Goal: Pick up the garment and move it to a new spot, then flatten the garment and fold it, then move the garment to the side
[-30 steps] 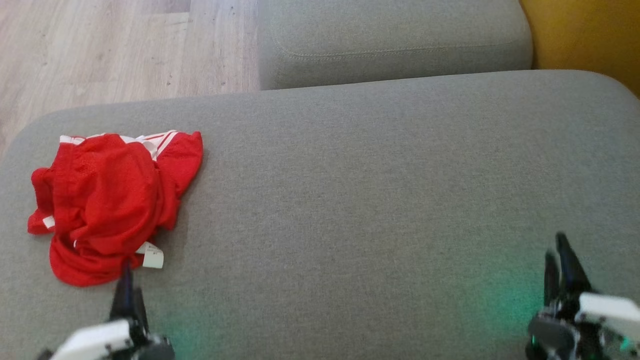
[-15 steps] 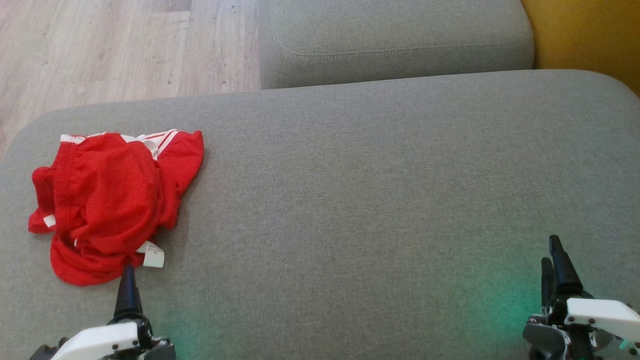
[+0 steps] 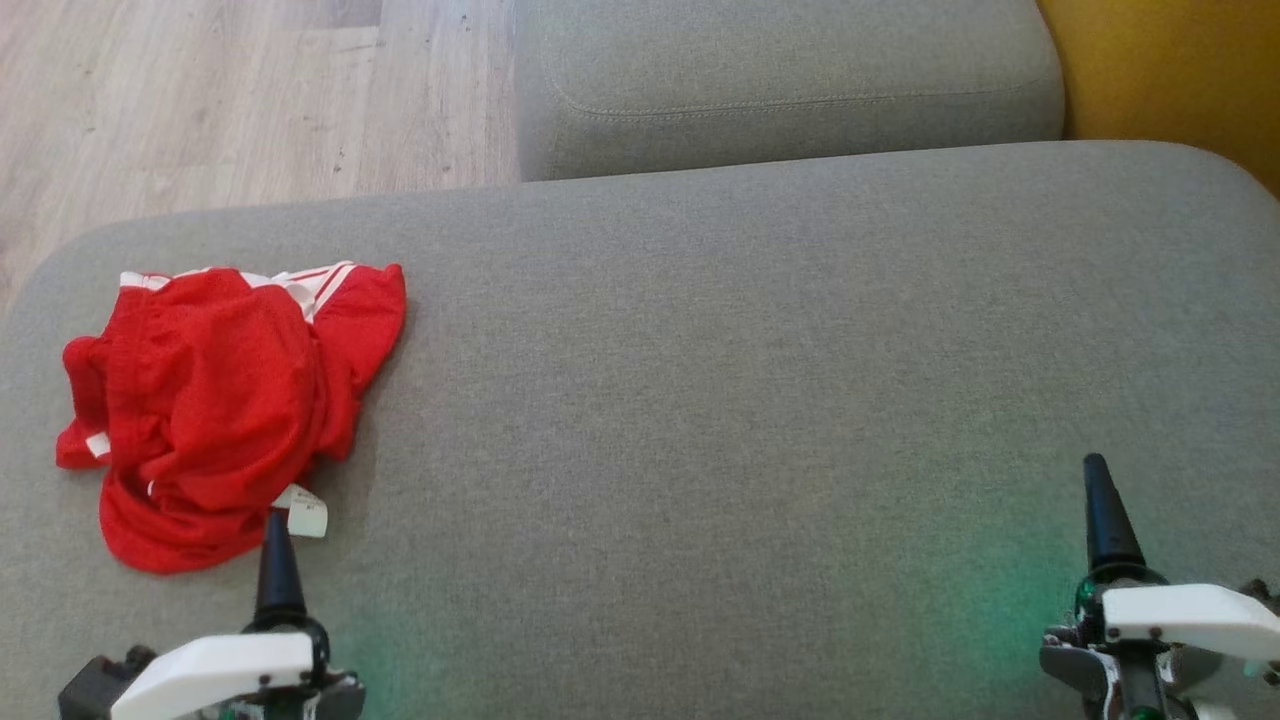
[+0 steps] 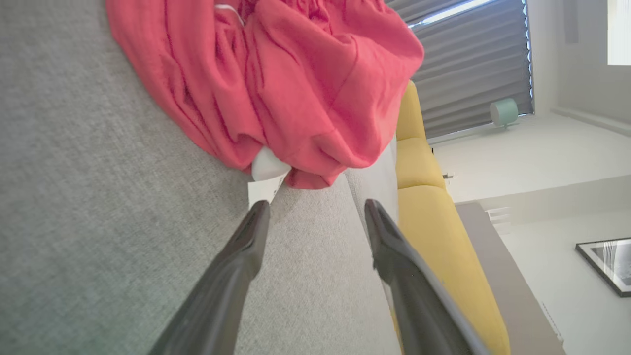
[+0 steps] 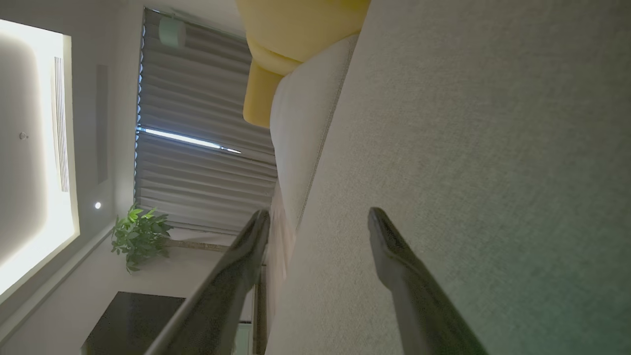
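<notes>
A crumpled red garment (image 3: 220,400) with white stripes and a white label lies on the left part of the grey sofa cushion (image 3: 750,380). In the left wrist view the garment (image 4: 276,84) bulks just beyond my fingertips. My left gripper (image 3: 277,545) (image 4: 315,212) stands open just short of the garment's near edge, one fingertip close to the white label (image 4: 263,190), nothing between its fingers. My right gripper (image 3: 1105,500) (image 5: 318,219) is open and empty over the bare cushion at the lower right.
A second grey cushion (image 3: 790,80) lies behind the first. Wooden floor (image 3: 220,90) shows beyond the sofa at the upper left. A yellow seat (image 3: 1170,70) stands at the upper right. The cushion's left edge curves down close to the garment.
Both grippers have opened their fingers. The left gripper has shifted slightly at the garment's near edge. The garment has not moved.
</notes>
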